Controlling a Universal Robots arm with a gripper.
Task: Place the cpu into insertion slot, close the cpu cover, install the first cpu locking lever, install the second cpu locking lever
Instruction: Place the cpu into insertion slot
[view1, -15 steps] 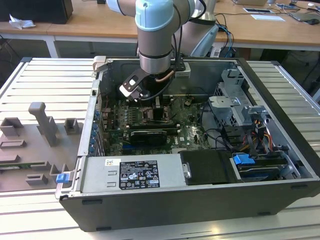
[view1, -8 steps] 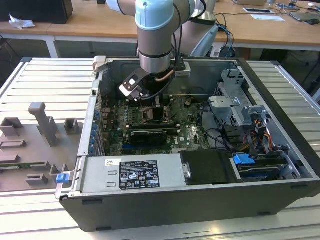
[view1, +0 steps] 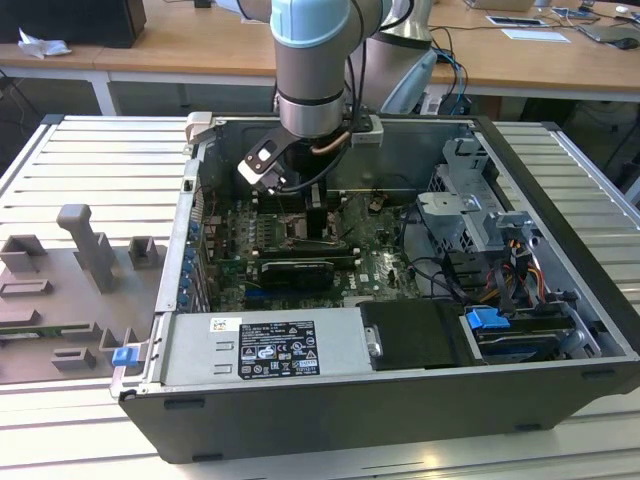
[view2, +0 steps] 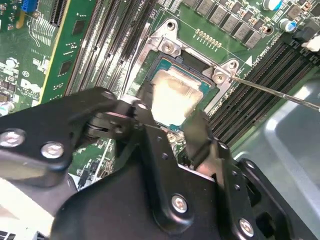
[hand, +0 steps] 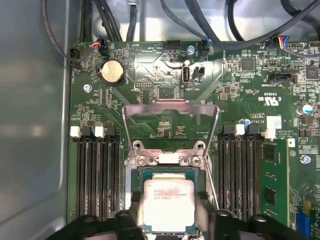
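Two jaws of gripper (hand: 168, 210) open at opposite edges of cpu (hand: 169, 197), which sits low in insertion slot (hand: 141, 175). Just beyond slot, cpu cover (hand: 170, 106) stands swung open. Memory slots (hand: 97, 175) flank both sides. Green motherboard (hand: 240, 95) lies inside open computer case (view1: 330, 420) on counter (view1: 90, 160).

An open black computer case (view1: 400, 425) holds a silver power supply (view1: 265, 350), with grey fixtures (view1: 85, 245) beside it.
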